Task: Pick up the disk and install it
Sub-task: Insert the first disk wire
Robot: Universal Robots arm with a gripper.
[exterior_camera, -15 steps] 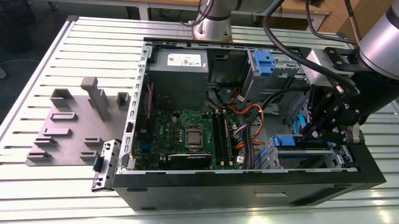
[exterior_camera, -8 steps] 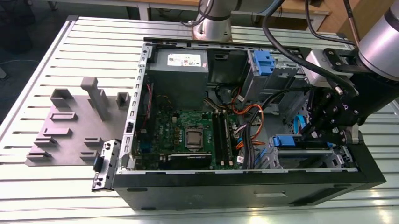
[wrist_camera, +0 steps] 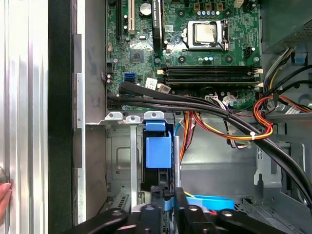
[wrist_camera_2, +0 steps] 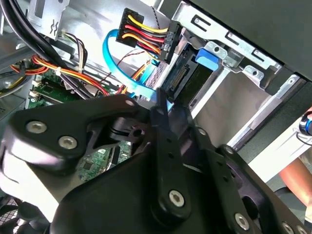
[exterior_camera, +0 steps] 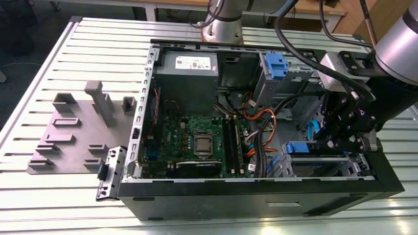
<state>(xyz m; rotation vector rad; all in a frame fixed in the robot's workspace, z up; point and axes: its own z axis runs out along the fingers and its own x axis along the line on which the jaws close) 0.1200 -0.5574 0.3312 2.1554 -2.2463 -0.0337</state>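
Note:
The disk [wrist_camera: 158,151] stands on edge in the grey metal drive cage [wrist_camera: 119,151] at the case's corner, its blue carrier facing out and its dark body below. In the exterior view the disk [exterior_camera: 300,148] shows as a blue block in the cage at the exterior view's lower right. In the second wrist view the disk [wrist_camera_2: 187,80] shows its connector end beside the cage's silver rails. My gripper [wrist_camera: 167,202] is partly open, with a sliver of the blue carrier edge between its black fingers [wrist_camera_2: 160,105]. The gripper [exterior_camera: 332,145] hangs right over the cage.
The open computer case [exterior_camera: 261,196] lies on a slatted table. It holds a motherboard [exterior_camera: 196,142], a grey power supply [exterior_camera: 189,63], a second cage with a blue latch [exterior_camera: 277,66] and bundles of cables [wrist_camera: 219,109]. A grey fixture plate [exterior_camera: 78,127] lies left. A hand [wrist_camera: 3,195] rests nearby.

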